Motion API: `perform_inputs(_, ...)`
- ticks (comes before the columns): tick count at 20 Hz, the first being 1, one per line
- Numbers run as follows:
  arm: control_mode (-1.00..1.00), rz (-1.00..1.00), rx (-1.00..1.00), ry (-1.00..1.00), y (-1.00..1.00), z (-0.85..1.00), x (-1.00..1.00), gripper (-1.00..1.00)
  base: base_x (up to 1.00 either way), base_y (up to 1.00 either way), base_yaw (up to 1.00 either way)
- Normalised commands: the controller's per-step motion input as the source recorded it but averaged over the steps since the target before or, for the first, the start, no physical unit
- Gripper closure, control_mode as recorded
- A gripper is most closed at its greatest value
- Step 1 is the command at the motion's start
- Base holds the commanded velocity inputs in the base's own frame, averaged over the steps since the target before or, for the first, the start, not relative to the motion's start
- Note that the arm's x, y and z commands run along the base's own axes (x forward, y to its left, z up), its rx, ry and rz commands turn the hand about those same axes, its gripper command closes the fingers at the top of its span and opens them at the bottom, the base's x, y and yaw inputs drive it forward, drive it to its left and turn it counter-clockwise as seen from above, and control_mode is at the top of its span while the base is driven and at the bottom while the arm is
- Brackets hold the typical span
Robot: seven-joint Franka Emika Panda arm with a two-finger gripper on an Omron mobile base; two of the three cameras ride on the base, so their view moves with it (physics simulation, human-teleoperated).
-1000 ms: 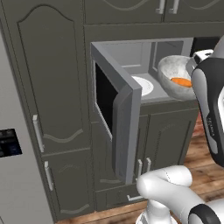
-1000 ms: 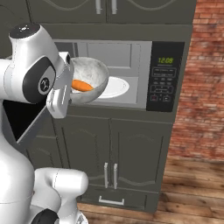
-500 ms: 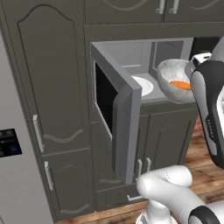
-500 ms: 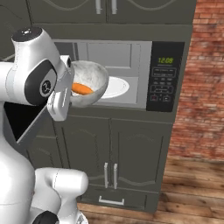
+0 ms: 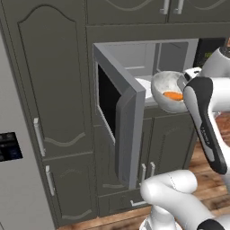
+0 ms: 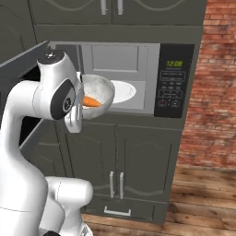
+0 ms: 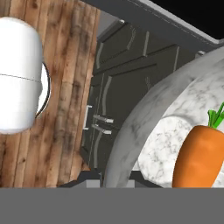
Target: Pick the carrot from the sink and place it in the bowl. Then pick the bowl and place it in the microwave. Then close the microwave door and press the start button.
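My gripper [image 5: 183,85] is shut on the near rim of the pale marbled bowl [image 5: 165,89] and holds it in the air just in front of the microwave [image 6: 173,80] opening. The orange carrot [image 5: 173,95] lies inside the bowl. In the right base view the bowl [image 6: 99,92] with the carrot [image 6: 91,102] hangs left of the white turntable plate [image 6: 122,91]. The microwave door [image 5: 120,117] stands swung wide open to the left. In the hand view the bowl rim [image 7: 131,135] runs between my fingertips, with the carrot [image 7: 199,155] close up. The sink is out of view.
Dark cabinet doors [image 6: 117,156] sit below the microwave, and a tall cabinet [image 5: 54,90] stands to its left. A grey fridge [image 5: 13,170] is at the far left. A brick wall [image 6: 214,92] rises on the right above the wooden floor [image 6: 203,198].
The bowl with the carrot has come slightly lower and closer to the microwave opening. The door stays open and my grip is unchanged.
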Motion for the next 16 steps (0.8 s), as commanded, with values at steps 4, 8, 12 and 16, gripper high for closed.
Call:
perform_inputs(4,-1.0,0.16,0.01,0.02,0.0,0.0,1.0,1.0,0.0,0.0,0.0)
perform_inputs(8,-1.0,0.02,0.0,0.0,0.0,-0.03,0.99,1.0,0.0,0.0,0.0)
perform_inputs(12,-1.0,0.0,-0.01,0.0,0.06,-0.01,0.9,1.0,0.0,0.0,0.0)
perform_inputs(16,-1.0,0.0,-0.05,0.0,0.24,-0.11,0.89,1.0,0.0,0.0,0.0)
